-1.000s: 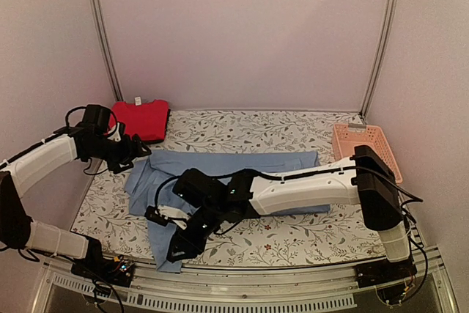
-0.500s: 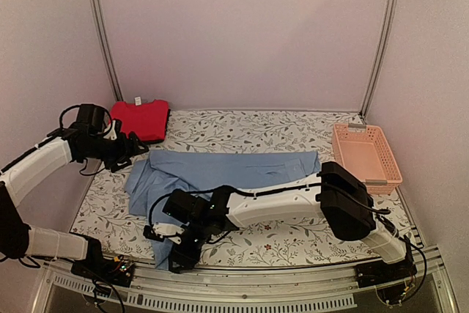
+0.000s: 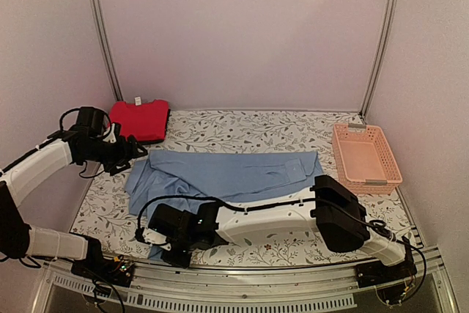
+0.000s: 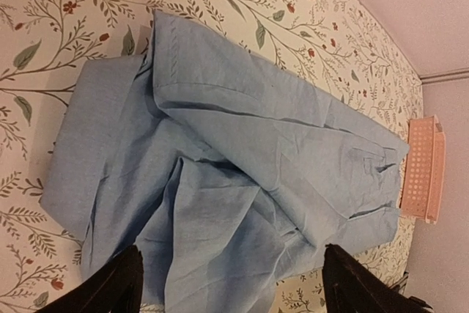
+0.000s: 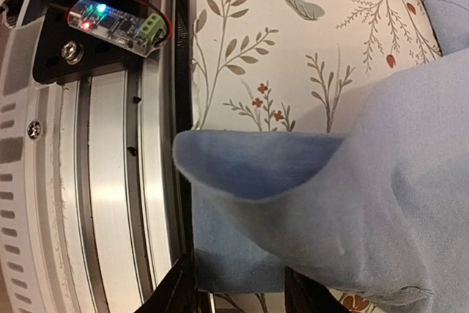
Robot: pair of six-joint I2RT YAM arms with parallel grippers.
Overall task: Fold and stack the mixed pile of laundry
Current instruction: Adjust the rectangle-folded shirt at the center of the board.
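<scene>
Right pincer at blue shirt, lengthwise left-right

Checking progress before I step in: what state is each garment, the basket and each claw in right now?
red garment: folded, lying flat at the far left corner.
light blue shirt: not folded, spread out wide, rumpled at its left end.
pink basket: upright, empty.
left claw: open, holding nothing, near the shirt's left end.
right claw: at the near edge, shirt cloth between its fingers; whether it grips cannot be told.
</scene>
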